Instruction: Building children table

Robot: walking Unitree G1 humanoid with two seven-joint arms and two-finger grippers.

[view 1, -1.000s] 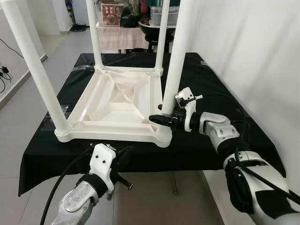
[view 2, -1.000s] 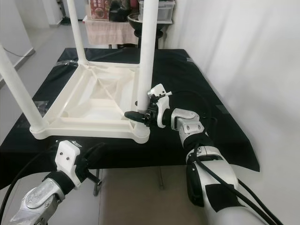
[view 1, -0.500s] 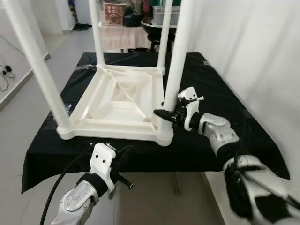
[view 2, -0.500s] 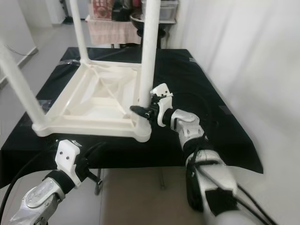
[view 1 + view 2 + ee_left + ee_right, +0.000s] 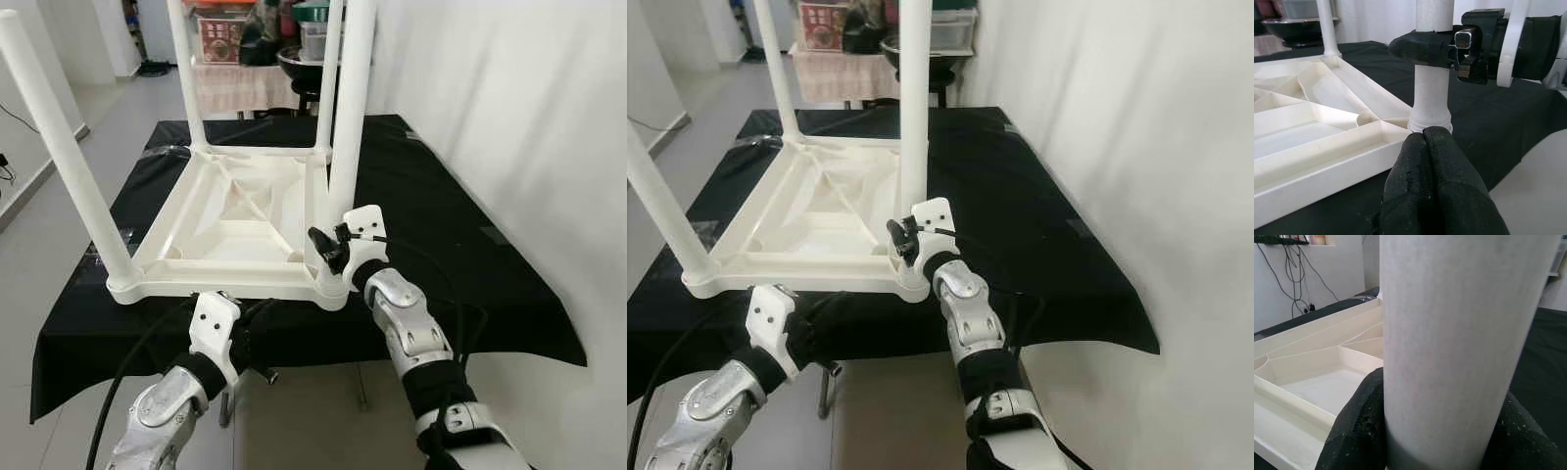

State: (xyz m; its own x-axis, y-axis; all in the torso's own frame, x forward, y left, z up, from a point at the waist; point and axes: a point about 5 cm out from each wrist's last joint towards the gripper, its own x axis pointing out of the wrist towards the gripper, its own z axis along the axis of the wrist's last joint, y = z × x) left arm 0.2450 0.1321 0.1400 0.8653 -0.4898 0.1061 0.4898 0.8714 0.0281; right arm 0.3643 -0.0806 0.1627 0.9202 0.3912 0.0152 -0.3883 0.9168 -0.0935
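While the right gripper clamps the white plastic table leg at centre frame, the left gripper hovers below, fingers pressed together.

You see a plain white plastic table with four white legs. The desk wears a plain black cloth. Your right hand has black fingers, a white bracket and a silver arm; your left hand is the same black, white and silver. The floor is pale grey tile, the wall white.
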